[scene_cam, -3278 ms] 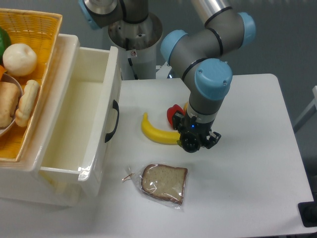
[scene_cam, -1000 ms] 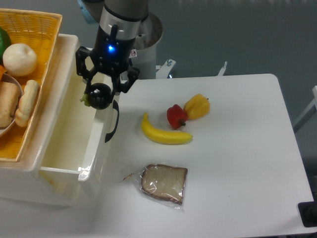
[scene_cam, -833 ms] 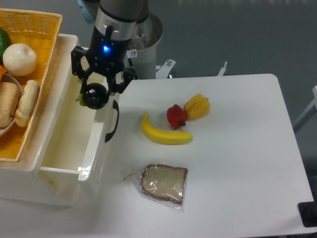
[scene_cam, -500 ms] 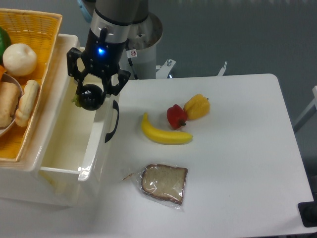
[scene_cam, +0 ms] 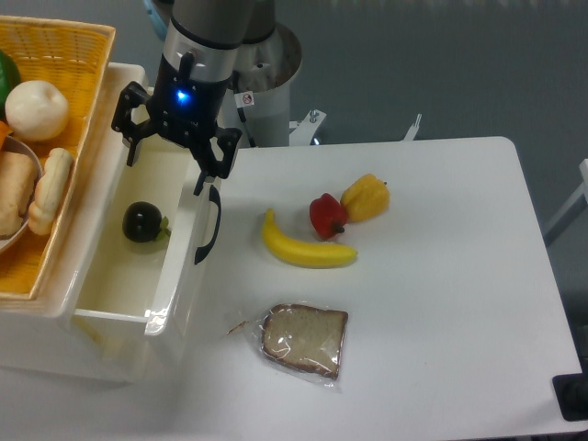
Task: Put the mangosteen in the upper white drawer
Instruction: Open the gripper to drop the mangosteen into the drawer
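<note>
The mangosteen (scene_cam: 142,221), round and glossy black with a small green stem, lies on the floor of the upper white drawer (scene_cam: 108,292), which stands pulled out with its curved black handle (scene_cam: 209,225) facing the table. My gripper (scene_cam: 168,162) hangs above the drawer's back part, open, with nothing between its fingers. It sits clear of the fruit, higher and a little to the right of it.
A yellow wicker basket (scene_cam: 69,55) with a pale round ball (scene_cam: 36,109) and bread rolls rests on the cabinet at left. On the table lie a banana (scene_cam: 303,248), a red pepper (scene_cam: 325,215), a yellow pepper (scene_cam: 366,198) and a bagged bread slice (scene_cam: 303,340).
The gripper carried the mangosteen leftward over the drawer, then opened. The fruit has dropped from the fingers onto the drawer floor.
</note>
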### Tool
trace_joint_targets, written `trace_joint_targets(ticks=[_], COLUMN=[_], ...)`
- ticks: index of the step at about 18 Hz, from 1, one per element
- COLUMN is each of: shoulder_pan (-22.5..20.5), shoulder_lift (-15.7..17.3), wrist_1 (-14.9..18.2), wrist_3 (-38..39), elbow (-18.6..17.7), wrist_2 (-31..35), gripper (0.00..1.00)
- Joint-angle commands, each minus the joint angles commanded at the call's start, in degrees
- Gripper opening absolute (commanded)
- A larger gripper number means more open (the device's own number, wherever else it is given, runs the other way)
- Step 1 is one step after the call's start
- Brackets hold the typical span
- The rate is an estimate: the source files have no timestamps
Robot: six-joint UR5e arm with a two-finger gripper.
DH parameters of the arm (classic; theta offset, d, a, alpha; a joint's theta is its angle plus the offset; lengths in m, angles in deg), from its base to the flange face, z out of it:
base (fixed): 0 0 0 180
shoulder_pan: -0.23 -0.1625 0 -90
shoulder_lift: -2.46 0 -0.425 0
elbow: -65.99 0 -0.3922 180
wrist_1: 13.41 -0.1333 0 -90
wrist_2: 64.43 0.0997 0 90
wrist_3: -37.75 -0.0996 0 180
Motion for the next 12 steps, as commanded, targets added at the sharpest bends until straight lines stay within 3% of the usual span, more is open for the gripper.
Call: trace_joint_targets(ticks=[4,9,12], shoulder_pan=[-1.76,-2.99,-6.14], shoulder_lift=[-1.40,-4.48,-4.66], wrist_1=[0.00,-0.09,-1.31], wrist_3=[-3.52,-12.65,-13.37], elbow=[0.17,0.00,0.26], wrist_2=[5.62,18.18,19.60], gripper=[1.00,1.00,1.00])
